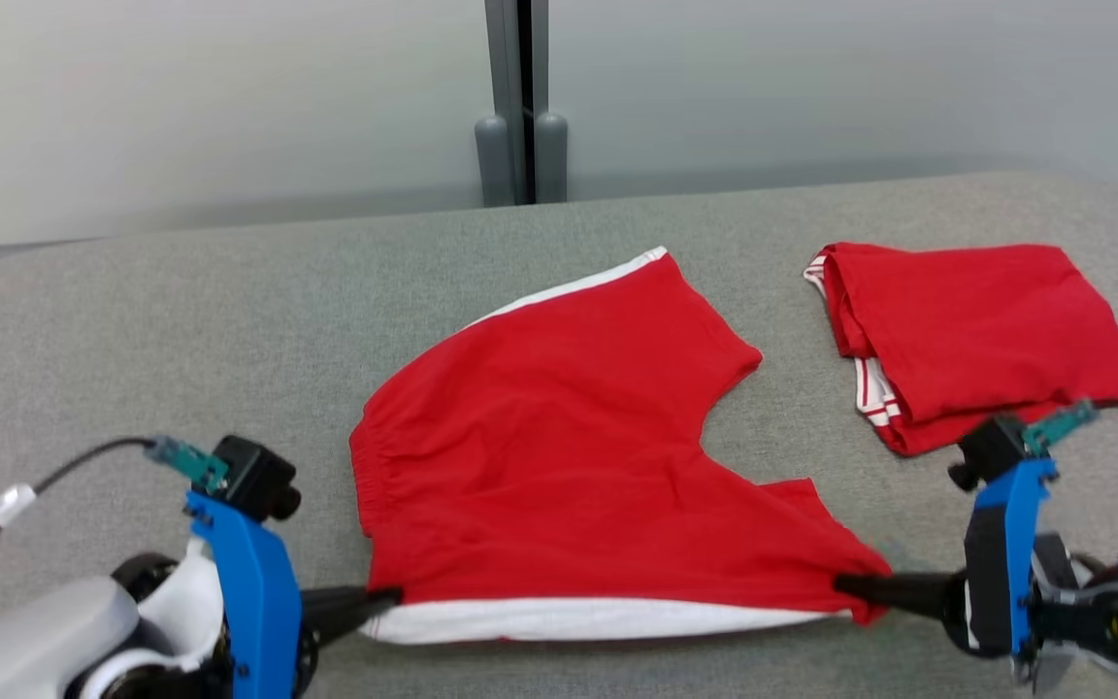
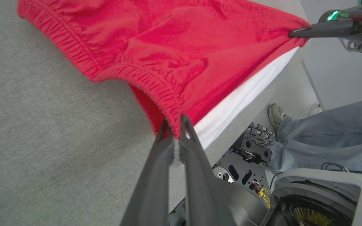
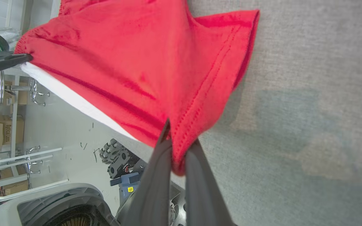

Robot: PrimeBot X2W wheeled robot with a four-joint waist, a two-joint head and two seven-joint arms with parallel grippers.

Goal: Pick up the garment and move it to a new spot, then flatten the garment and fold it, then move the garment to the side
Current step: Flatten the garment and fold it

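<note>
Garment (image 1: 559, 447), a pair of red shorts, is lying spread mid-desk on the grey desk (image 1: 180, 320). Its near side is sitting right at the desk's front edge, with a white strip (image 1: 598, 619) peeking out under the red layer. Left gripper (image 1: 384, 597) is pinching the near-left corner at the gathered elastic waistband (image 2: 156, 91), jaws almost together with only cloth between them. Right gripper (image 1: 845, 585) is pinching the near-right corner at the stitched leg hem (image 3: 212, 91), with the same narrow clamp on fabric. The front edge is running fairly taut between the two grips. Looks like a thin, light knit: soft, no stiffness, not fragile. It is likely going to sag in the middle and trail whatever corner is being pulled. The desk covering looks textured, so dragging is probably going to bunch the cloth; lifting is looking safer. Waistband and double-stitched hem are the thick spots, so they are giving the best bite, whereas a grab mid-panel would just be gathering a single loose layer. Cannot tell whether both layers are sitting in either pinch. A second folded red garment (image 1: 976, 330) is lying on the desk well apart to the right, close to the right arm.
</note>
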